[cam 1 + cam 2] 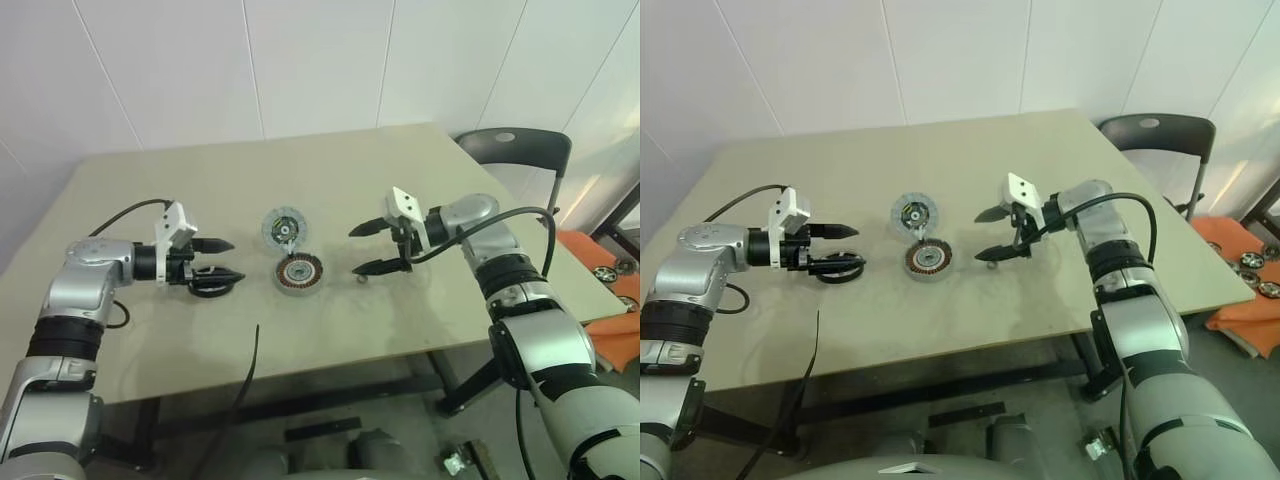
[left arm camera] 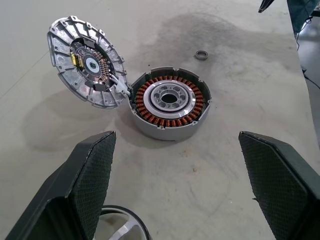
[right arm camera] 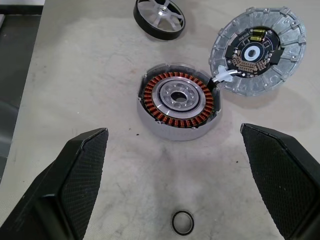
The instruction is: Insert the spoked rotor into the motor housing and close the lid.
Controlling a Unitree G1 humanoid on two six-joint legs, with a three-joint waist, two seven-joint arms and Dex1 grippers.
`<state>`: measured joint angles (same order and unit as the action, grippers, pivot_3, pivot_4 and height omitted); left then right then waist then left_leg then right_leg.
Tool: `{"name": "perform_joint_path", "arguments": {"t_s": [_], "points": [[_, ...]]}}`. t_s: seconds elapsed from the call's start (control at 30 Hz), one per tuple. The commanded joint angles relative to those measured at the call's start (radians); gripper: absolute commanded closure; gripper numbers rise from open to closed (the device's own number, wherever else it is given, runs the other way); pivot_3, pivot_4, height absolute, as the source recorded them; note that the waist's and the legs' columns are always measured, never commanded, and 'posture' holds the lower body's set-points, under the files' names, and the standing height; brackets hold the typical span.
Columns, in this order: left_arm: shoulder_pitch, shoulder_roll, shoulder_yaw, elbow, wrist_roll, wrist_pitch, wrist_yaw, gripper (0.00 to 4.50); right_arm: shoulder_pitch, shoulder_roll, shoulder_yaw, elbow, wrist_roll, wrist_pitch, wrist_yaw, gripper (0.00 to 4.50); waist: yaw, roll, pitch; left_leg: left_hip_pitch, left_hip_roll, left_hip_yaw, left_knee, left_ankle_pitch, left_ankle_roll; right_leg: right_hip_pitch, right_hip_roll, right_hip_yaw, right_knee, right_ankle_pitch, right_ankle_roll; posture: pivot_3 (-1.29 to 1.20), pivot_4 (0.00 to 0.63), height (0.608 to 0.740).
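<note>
The motor housing [image 1: 298, 274], a silver-rimmed round part with a ring of copper coils, sits at the table's middle. Its lid [image 1: 285, 230], a ribbed grey disc with a circuit board inside, leans open against the housing's far side, joined by a white connector [image 2: 120, 87]. The spoked rotor [image 3: 159, 19], a black-rimmed wheel with silver spokes, lies flat to the housing's left, right under my left gripper [image 1: 235, 260]. That gripper is open and holds nothing. My right gripper [image 1: 354, 252] hovers open and holds nothing, to the right of the housing.
A small dark ring [image 3: 182, 222] lies on the table below my right gripper. A black cable [image 1: 250, 370] hangs over the near edge. A black chair [image 1: 515, 150] and an orange cloth with parts [image 1: 600, 275] stand off the table's right side.
</note>
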<state>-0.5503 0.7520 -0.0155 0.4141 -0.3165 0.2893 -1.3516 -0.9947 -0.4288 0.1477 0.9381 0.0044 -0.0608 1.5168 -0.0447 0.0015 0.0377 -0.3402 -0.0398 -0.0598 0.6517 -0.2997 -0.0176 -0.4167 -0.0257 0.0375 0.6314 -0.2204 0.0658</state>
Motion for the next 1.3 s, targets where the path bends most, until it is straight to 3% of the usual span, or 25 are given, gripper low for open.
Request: {"name": "perform_joint_path", "arguments": {"t_s": [0.03,1.3], "points": [[-0.016,0.004,0.031,-0.020,-0.015,-0.012,0.004,0.32,-0.046,-0.010,-0.006,-0.006,0.008,-0.011,-0.005,0.06,0.000,0.000,0.000,0.000,0.000,0.000,0.000,0.000,0.000,0.000,0.000,0.000,0.000,0.000,0.000,0.00,0.000,0.740],[-0.012,-0.009,0.018,-0.026,-0.024,-0.008,-0.007,0.32,-0.004,-0.017,-0.009,-0.062,0.025,0.021,0.003,0.06,0.000,0.000,0.000,0.000,0.000,0.000,0.000,0.000,0.000,0.000,0.000,0.000,0.000,0.000,0.000,0.00,0.000,0.740]]}}
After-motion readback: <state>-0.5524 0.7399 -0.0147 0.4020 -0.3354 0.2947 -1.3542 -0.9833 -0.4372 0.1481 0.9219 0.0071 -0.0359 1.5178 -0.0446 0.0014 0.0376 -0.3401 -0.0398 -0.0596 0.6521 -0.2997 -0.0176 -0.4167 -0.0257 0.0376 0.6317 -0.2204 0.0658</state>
